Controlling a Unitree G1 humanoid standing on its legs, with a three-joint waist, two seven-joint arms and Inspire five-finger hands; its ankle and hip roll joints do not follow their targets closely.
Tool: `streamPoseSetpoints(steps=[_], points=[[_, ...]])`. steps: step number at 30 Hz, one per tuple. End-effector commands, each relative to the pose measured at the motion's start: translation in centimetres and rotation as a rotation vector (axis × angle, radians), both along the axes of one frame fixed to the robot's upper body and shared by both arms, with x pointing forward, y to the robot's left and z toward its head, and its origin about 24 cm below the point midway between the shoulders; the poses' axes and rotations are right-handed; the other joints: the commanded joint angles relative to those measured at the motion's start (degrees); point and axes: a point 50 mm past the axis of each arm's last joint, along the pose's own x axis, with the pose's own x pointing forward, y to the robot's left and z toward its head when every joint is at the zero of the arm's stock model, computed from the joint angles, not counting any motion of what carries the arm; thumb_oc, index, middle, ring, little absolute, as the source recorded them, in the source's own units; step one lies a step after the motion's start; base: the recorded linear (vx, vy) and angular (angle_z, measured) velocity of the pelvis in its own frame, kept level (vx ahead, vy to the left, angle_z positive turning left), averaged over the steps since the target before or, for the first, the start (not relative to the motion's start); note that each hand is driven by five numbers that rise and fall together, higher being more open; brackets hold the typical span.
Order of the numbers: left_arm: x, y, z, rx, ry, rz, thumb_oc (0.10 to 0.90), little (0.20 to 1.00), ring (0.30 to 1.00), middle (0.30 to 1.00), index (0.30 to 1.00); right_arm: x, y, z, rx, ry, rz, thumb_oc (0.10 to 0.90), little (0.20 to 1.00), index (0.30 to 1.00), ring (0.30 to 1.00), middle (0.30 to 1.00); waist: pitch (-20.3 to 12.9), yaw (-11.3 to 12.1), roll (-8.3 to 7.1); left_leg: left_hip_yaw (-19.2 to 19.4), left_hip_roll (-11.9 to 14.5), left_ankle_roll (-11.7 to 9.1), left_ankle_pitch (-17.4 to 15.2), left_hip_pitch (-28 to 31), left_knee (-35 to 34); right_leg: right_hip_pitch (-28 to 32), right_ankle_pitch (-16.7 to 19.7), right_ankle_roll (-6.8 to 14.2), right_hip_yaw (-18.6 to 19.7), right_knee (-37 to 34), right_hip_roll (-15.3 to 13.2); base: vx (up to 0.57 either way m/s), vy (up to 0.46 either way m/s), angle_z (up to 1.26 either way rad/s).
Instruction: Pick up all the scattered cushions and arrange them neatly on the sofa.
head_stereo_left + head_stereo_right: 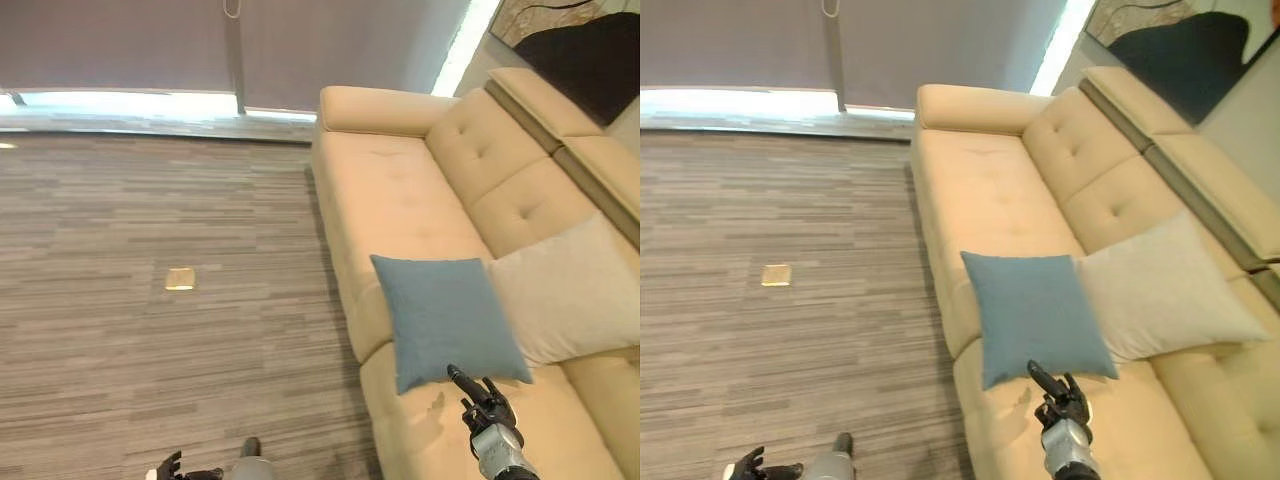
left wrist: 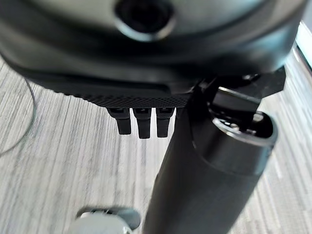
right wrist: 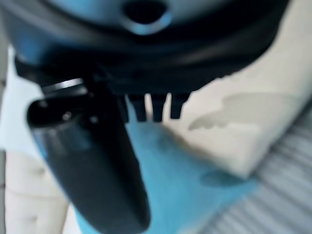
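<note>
The right hand hangs over the front of the sofa seat, just at the near edge of the blue cushion. Its fingers are straight and spread, the foremost one pointing toward the cushion's lower hem; whether it actually touches the fabric cannot be told from the head views. In the right wrist view the fingers stick out short and straight with nothing between them and the thumb, the blue cushion showing past them — the hand holds nothing.

The blue cushion lies flat on the cream sofa, one corner hanging slightly over the seat's front edge. Just beside it, overlapping its far side, a beige cushion leans against the tufted backrest. The rest of the seat toward the armrest is bare upholstery.

The left hand shows low at the bottom edge of the left eye view, over the grey striped carpet, well apart from the sofa. Its fingers are relaxed and straight in the left wrist view — open, gripping nothing.

On the carpet, a small brass floor plate sits between the sofa and the window wall, where grey roller blinds hang down.
</note>
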Motion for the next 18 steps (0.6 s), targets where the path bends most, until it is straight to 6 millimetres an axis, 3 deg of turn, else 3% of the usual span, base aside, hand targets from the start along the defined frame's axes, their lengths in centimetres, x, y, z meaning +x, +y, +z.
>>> streamPoseSetpoints(steps=[1, 4, 5, 6, 7, 8, 9, 10, 11, 12, 13, 14, 15, 16, 17, 18], points=[[1.7, 1.0, 1.7, 0.063, -0.136, -0.05, 0.8, 0.9, 0.9, 0.9, 0.9, 2.3, -5.7, 4.6, -0.127, -0.179, -0.182, 0.8, 0.9, 0.9, 0.9, 0.9, 0.7, -1.26, 0.08, -1.48, 0.99, -2.37, -5.03, 3.03, 0.93, -3.6, 3.02, 2.3, -0.25, -6.68, 3.25, 0.3, 0.238, 0.2], [2.5, 1.1, 2.3, 0.068, -0.169, -0.104, 0.8, 0.9, 0.9, 0.9, 0.9, 1.1, -9.0, 5.8, -0.187, -0.16, -0.29, 0.8, 0.9, 0.9, 0.9, 0.9, 1.84, -2.84, -0.3, -0.7, -2.6, -2.09, -7.7, 6.77, 0.5, -8.7, 2.99, 1.6, -6.94, -11.99, 5.23, 0.37, 0.236, 0.09], [3.1, 0.9, 2.5, 0.067, -0.187, -0.15, 0.8, 0.9, 0.9, 0.9, 0.9, -0.3, -11.3, 6.5, -0.229, -0.123, -0.356, 0.8, 0.9, 0.9, 0.9, 0.9, 2.1, -3.77, -0.83, 0.02, -4.0, -2.25, -9.18, 8.95, 1.06, -10.57, 3.97, 1.19, -13.2, -14.95, 5.05, 0.33, 0.128, 0.19], [3.2, 0.8, 2.5, 0.065, -0.187, -0.153, 0.8, 0.9, 0.9, 0.9, 0.9, -0.4, -11.5, 6.5, -0.231, -0.124, -0.358, 0.8, 0.9, 0.9, 0.9, 0.9, 2.19, -4.07, -0.49, -0.46, -3.78, -2.32, -9.34, 8.96, 1.21, -10.11, 3.96, 1.18, -13.79, -15.26, 5.19, 0.33, 0.107, 0.18], [3.3, 0.7, 2.6, 0.065, -0.188, -0.173, 0.8, 0.9, 0.9, 0.9, 0.9, -1.3, -12.6, 6.9, -0.262, -0.094, -0.384, 0.8, 0.9, 0.9, 0.9, 0.9, 1.97, -4.25, -1.2, 0.59, -4.63, -2.4, -9.96, 9.98, 1.63, -10.67, 4.31, 0.86, -17.97, -16.33, 4.98, 0.3, 0.126, 0.41], [3.9, -1.2, 2.7, 0.064, -0.216, -0.206, 0.8, 0.9, 0.9, 0.9, 0.9, 1.0, -8.4, 5.9, -0.338, -0.068, -0.289, 0.8, 0.9, 0.9, 0.9, 0.9, 1.96, -4.78, -0.15, 1.97, -5.3, -2.24, -11.22, 10.89, 2.88, -10.67, 3.57, -0.57, -23.55, -16.66, 5.66, 0.29, 0.129, 0.57], [3.7, -1.1, 2.7, 0.067, -0.208, -0.207, 0.8, 0.9, 0.9, 0.9, 0.9, 0.7, -8.2, 5.7, -0.339, -0.057, -0.288, 0.8, 0.9, 0.9, 0.9, 0.9, 1.47, -4.86, -0.22, 1.87, -5.27, -2.25, -11.3, 10.74, 3.0, -10.75, 3.49, -0.58, -23.65, -16.59, 5.63, 0.34, 0.155, 0.47], [3.8, -1.9, 3.0, 0.03, -0.26, -0.175, 0.8, 0.9, 0.9, 0.9, 0.9, -3.0, -4.5, 5.2, -0.418, -0.138, -0.172, 0.8, 0.9, 0.9, 0.9, 0.9, 1.18, -9.31, 0.15, 4.09, -5.7, -2.26, -12.35, 11.11, 6.43, -10.19, 1.42, -2.5, -23.21, -18.75, 6.7, 0.16, 0.053, 0.04], [3.5, -1.8, 2.9, 0.034, -0.251, -0.177, 0.8, 0.9, 0.9, 0.9, 0.9, -3.3, -4.3, 5.0, -0.417, -0.127, -0.172, 0.8, 0.9, 0.9, 0.9, 0.9, 0.76, -9.24, 0.04, 4.03, -5.5, -2.36, -12.55, 10.95, 6.79, -9.96, 1.56, -2.62, -23.34, -19.22, 7.0, 0.5, 0.178, -0.28], [6.1, 1.7, 4.0, 0.157, -0.238, -0.105, 0.8, 0.9, 0.9, 0.9, 0.9, -3.4, -0.5, 5.2, -0.391, -0.201, -0.047, 0.8, 0.9, 0.9, 0.9, 0.9, -2.41, -13.78, 2.36, 6.44, -3.91, -7.12, -4.48, 10.36, 14.93, -7.05, 0.37, -5.81, -20.07, -21.3, 10.75, 0.47, 0.153, -0.34], [6.9, 0.2, 4.2, 0.137, -0.292, -0.126, 0.8, 0.9, 0.9, 0.9, 0.9, -3.6, 0.1, 4.5, -0.393, -0.162, -0.004, 0.8, 0.9, 0.9, 0.9, 0.9, -2.97, -14.89, 2.7, 6.77, -2.99, -10.09, 0.57, 9.91, 20.86, -5.42, 0.13, -7.15, -19.04, -21.7, 11.93, 0.56, 0.189, -0.55], [7.1, -0.7, 4.2, 0.13, -0.322, -0.128, 0.8, 0.9, 0.9, 0.9, 0.9, -2.6, 0.5, 4.5, -0.418, -0.157, 0.05, 0.8, 0.9, 0.9, 0.9, 0.9, -2.46, -14.32, 2.41, 5.98, -2.95, -12.17, 5.19, 7.71, 28.78, -3.65, -0.35, -7.91, -16.76, -22.56, 12.69, 0.31, 0.111, -0.83], [6.5, 2.9, 3.6, 0.1, -0.23, 0.022, 0.8, 0.9, 0.9, 0.9, 0.9, -1.3, 0.1, 5.1, -0.438, -0.174, 0.107, 0.8, 0.9, 0.9, 0.9, 0.9, -2.88, -14.76, 2.61, 6.01, -2.58, -12.54, 6.66, 6.24, 32.52, -2.99, -0.47, -8.3, -13.75, -22.69, 13.17, 0.27, 0.115, -1.64], [7.8, 2.4, 4.4, 0.161, -0.303, 0.026, 0.8, 0.9, 0.9, 0.9, 0.9, -1.1, 1.9, 4.9, -0.401, -0.193, 0.137, 0.8, 0.9, 0.9, 0.9, 0.9, -2.41, -14.29, 1.74, 5.39, -2.53, -11.09, 6.19, 3.82, 36.69, -2.16, -0.59, -8.9, -10.48, -22.38, 13.5, 0.27, 0.108, -2.38], [8.2, 0.8, 4.0, 0.127, -0.31, 0.033, 0.8, 0.9, 0.9, 0.9, 0.9, -0.9, 2.7, 4.8, -0.393, -0.2, 0.2, 0.8, 0.9, 0.9, 0.9, 0.9, -2.22, -13.84, 0.91, 5.84, -0.18, -9.97, 5.1, 1.75, 39.0, -1.23, -0.75, -8.78, -9.13, -22.3, 13.02, 0.18, 0.063, -2.71], [8.3, 0.8, 4.0, 0.127, -0.31, 0.033, 0.8, 0.9, 0.9, 0.9, 0.9, -0.9, 2.7, 4.8, -0.393, -0.2, 0.2, 0.8, 0.9, 0.9, 0.9, 0.9, -2.39, -13.89, 0.77, 5.9, -0.39, -9.87, 5.34, 1.57, 38.83, -1.42, -0.6, -8.74, -9.13, -22.37, 12.8, 0.14, 0.043, -2.3]])
